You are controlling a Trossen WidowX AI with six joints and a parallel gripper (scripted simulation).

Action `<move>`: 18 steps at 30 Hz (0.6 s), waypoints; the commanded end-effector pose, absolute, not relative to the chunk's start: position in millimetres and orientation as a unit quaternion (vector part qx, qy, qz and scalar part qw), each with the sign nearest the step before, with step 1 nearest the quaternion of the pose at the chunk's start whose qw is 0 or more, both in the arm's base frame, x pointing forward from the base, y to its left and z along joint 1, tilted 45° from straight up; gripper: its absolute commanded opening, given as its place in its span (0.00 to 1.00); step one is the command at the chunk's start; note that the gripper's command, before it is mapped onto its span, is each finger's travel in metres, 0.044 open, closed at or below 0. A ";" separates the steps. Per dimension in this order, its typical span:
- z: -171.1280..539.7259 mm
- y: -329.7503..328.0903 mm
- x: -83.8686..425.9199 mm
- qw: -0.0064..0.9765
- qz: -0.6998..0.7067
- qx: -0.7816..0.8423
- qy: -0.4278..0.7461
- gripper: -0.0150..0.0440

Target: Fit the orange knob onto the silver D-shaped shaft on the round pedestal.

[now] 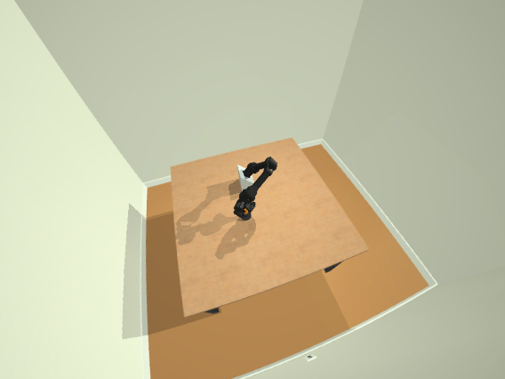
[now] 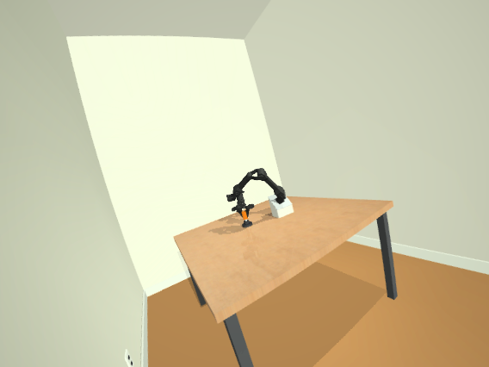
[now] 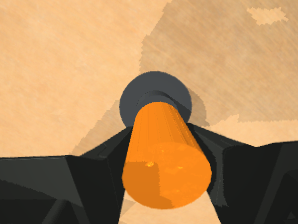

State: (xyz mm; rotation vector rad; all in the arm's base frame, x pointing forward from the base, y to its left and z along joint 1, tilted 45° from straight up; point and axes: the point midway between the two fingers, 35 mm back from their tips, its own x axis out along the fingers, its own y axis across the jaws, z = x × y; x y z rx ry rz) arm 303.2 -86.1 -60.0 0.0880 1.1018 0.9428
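Note:
The orange knob is upright between the fingers of my gripper, which is shut on it. The dark round pedestal stands on the table directly below the knob; in the top view only part of the pedestal shows under the gripper. In the exterior view a small light gap shows between the knob's bottom and the pedestal. The silver shaft is mostly hidden by the knob, and its flat side cannot be made out. The knob's hole underneath is hidden.
The arm rises from a white base block on the wooden table. The arm's shadows fall across the table beside the pedestal. Room walls stand beyond the table.

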 end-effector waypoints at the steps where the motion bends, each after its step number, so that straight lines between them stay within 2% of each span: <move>1: -60.2 -85.7 302.7 0.747 0.432 0.039 0.504 0.25; 9: -56.8 -89.4 302.4 0.747 0.434 0.036 0.502 0.25; 18: -60.1 -87.7 303.5 0.747 0.482 -0.039 0.456 0.25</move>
